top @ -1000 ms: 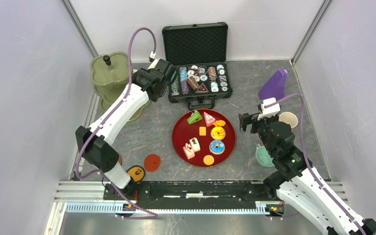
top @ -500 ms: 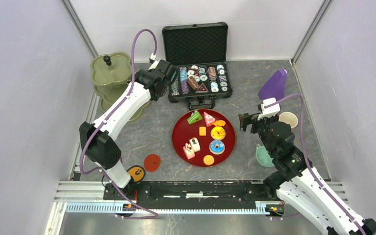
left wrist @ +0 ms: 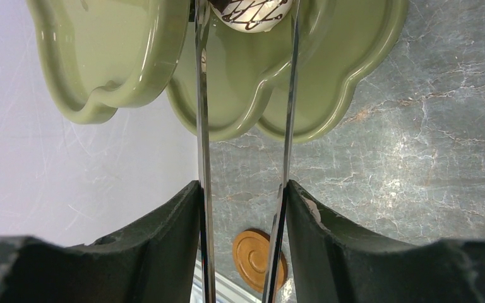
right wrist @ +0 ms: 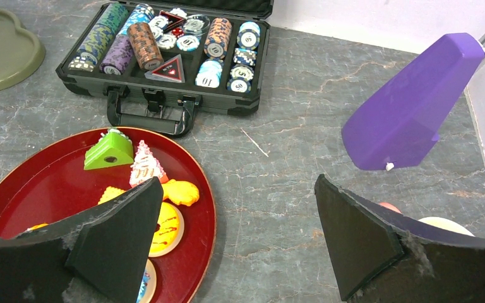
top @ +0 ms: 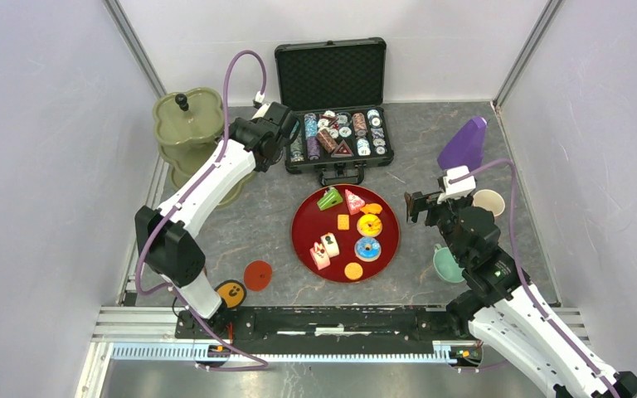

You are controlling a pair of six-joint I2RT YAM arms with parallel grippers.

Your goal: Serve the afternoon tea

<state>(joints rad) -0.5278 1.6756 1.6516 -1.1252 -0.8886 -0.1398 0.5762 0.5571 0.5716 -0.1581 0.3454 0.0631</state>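
White-iced donut (left wrist: 251,11) over olive stand (left wrist: 328,95) shows only from left wrist.

Open black case (top: 329,76) at the far middle of a grey marbled table (top: 431,137), lid upright toward the back wall. Holds rows of striped poker chips (top: 342,131), with a dark red triangular piece (right wrist: 164,68) among them. Carries a handle (top: 337,177) on the near side. Just in front of that handle, a round dark-red tray (top: 308,226). Right of the case, near the right wall, a purple wedge-shaped thing (top: 463,143), tilted. Pale lilac walls (top: 41,182) on three sides. Metal rail (top: 299,352) along the near edge.
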